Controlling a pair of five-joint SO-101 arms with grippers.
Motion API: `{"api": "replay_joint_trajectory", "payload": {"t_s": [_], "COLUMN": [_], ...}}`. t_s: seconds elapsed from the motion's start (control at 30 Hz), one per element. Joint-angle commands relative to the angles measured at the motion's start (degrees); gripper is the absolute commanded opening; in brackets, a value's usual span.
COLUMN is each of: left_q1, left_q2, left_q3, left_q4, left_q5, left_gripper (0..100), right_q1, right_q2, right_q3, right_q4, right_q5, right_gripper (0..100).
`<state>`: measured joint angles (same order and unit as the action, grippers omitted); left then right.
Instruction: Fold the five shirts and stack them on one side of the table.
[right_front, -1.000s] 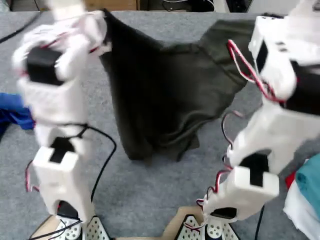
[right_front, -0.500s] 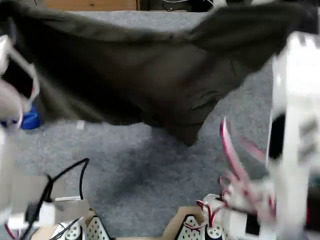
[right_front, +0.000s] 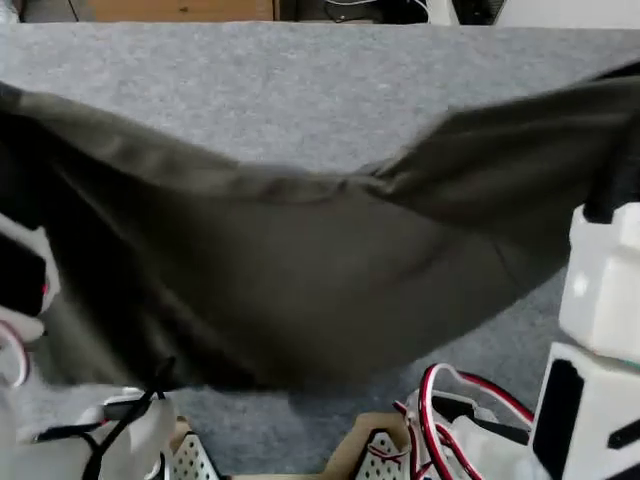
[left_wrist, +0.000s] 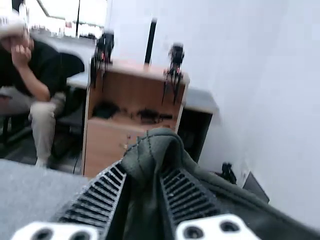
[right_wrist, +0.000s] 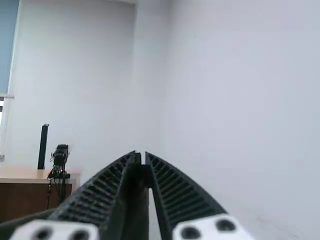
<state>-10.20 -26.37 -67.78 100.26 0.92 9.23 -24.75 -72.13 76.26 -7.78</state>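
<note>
Together, left claw (left_wrist: 145, 172) and right claw (right_wrist: 140, 159) pinch one olive shirt (right_front: 300, 270).

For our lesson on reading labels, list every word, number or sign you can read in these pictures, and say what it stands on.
No text can be read anywhere.
The shirt is plain dark cloth with no print or label showing.
The wooden cabinet in the room behind bears nothing legible, and the small things on top of it are too blurred to read.

Shirt (right_front: 300, 290) hung spread above table (right_front: 300, 90), left end in left gripper (left_wrist: 145, 172), right end in right gripper (right_wrist: 141, 160).
</note>
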Motion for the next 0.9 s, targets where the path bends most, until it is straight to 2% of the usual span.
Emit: {"api": "replay_joint_trajectory", "payload": {"t_s": [0.0,0.23,0.47,0.7,0.87], "left_q1": [-0.26,-0.26,-0.53,-2.46,-2.9], "left_q2": [-4.62,-9.45,-9.89,-9.98,-10.07], "left_q3": [8.7,24.09,31.56,41.14,51.34], "left_q4": [0.44,0.18,-1.93,-10.11,-11.43], "left_q5": [-0.62,-2.99,-2.55,-0.44,0.09], "left_gripper": [2,2,2,2,2], "right_q1": [0.57,0.57,0.13,0.48,0.22], "right_q2": [-0.22,0.22,0.22,-0.31,-0.31], "right_q3": [0.22,2.95,14.2,25.1,34.15], "right_q4": [-5.63,-12.04,-19.6,-19.78,-19.78], "right_q5": [-0.18,-0.18,2.46,2.73,2.73], "right_gripper": [0.4,0.4,0.4,0.4,0.4]}}
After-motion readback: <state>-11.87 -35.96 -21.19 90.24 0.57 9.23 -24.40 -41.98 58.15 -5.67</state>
